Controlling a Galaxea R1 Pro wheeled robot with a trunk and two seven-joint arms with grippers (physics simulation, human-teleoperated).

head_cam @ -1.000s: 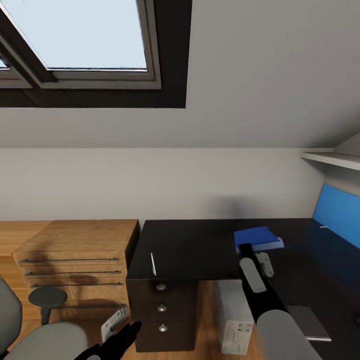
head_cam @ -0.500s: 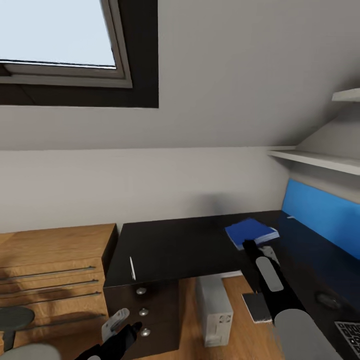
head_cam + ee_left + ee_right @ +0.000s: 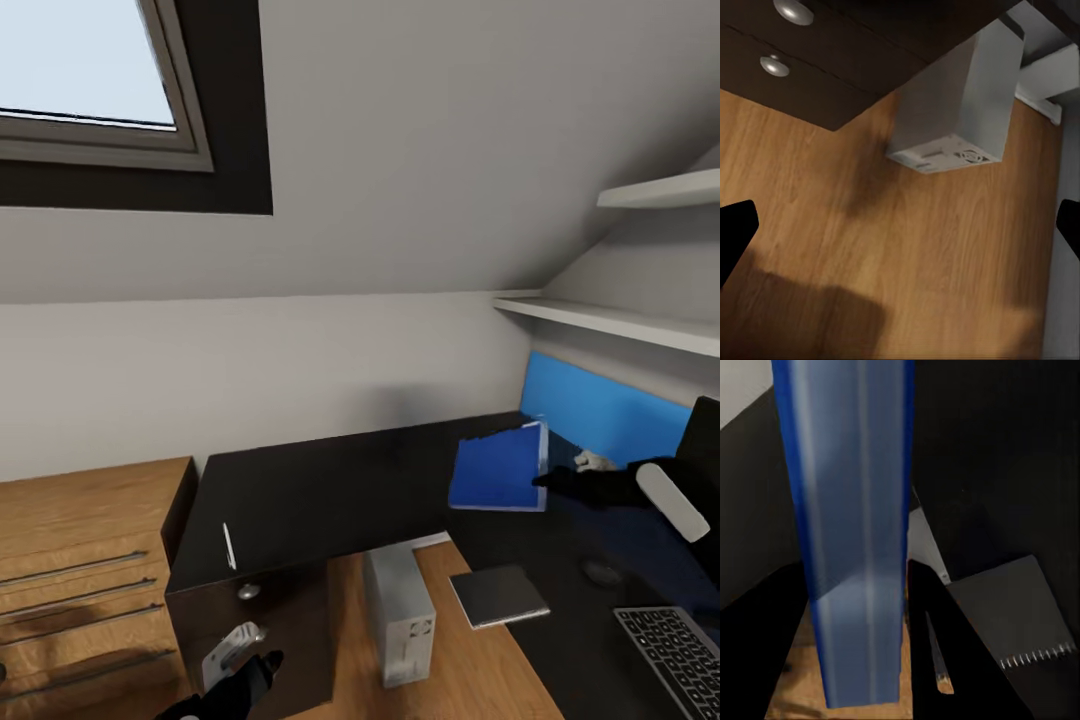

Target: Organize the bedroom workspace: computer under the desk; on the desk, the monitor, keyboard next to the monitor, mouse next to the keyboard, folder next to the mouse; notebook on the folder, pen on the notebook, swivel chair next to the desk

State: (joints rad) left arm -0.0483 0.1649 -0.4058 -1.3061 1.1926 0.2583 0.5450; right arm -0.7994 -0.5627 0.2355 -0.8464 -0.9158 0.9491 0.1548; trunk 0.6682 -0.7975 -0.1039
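My right gripper [image 3: 547, 479] is shut on the bright-blue folder [image 3: 497, 468], which is tipped up on edge above the black desk [image 3: 330, 490], near the blue back panel [image 3: 600, 408]. In the right wrist view the folder [image 3: 855, 510] stands between my dark fingers [image 3: 765, 645]. The grey notebook [image 3: 498, 596] lies flat on the desk, with the keyboard [image 3: 675, 655] to its right. A white pen [image 3: 229, 547] lies on the desk's left part. The pale computer [image 3: 398, 612] stands under the desk. The monitor's black edge [image 3: 706, 435] shows at far right. My left gripper [image 3: 238, 655] hangs open, low. The swivel chair is out of view.
A light-wood drawer unit [image 3: 80, 560] stands left of the desk's dark drawer pedestal [image 3: 250, 615]. White wall shelves [image 3: 620, 320] hang above the desk's right side. A small dark oval thing [image 3: 603, 573] lies on the desk near the notebook. Wooden floor [image 3: 907, 262] lies below the left gripper.
The head view has swung to the right. The folder was already held above the desk; my right gripper has now raised it on edge and carried it toward the blue back panel.
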